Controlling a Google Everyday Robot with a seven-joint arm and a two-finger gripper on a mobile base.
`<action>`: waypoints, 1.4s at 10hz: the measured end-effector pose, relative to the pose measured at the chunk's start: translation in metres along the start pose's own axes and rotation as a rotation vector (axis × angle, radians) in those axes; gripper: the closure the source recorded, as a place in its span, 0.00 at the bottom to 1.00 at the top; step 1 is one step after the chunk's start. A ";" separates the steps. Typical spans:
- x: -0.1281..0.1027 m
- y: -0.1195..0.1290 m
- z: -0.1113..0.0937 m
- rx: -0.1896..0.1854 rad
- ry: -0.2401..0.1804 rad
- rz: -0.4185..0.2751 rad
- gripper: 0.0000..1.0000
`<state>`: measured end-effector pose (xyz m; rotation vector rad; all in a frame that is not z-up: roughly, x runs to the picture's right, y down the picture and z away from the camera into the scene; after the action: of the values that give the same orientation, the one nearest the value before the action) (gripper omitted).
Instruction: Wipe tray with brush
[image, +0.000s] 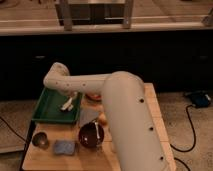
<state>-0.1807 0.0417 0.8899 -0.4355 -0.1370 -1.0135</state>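
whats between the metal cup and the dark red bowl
The camera view shows a blue-grey cloth between the metal cup and the dark red bowl. The gripper is over the tray.

- My arm (127, 120): cream-white shell in thick, rounded, smooth segments.
- Nearest segment: I note a row of small dark dots (151, 128) down its side.
- Elbow joint (57, 77): rounded, same cream.
- The pincer (69, 100): at the arm's far end, over the tray (46, 107).
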 end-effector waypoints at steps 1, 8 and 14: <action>0.008 0.002 0.002 -0.002 0.004 0.009 0.98; -0.021 -0.072 -0.004 0.040 -0.022 -0.075 0.98; -0.061 -0.076 -0.005 0.040 -0.066 -0.124 0.98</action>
<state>-0.2780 0.0532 0.8882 -0.4283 -0.2453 -1.1167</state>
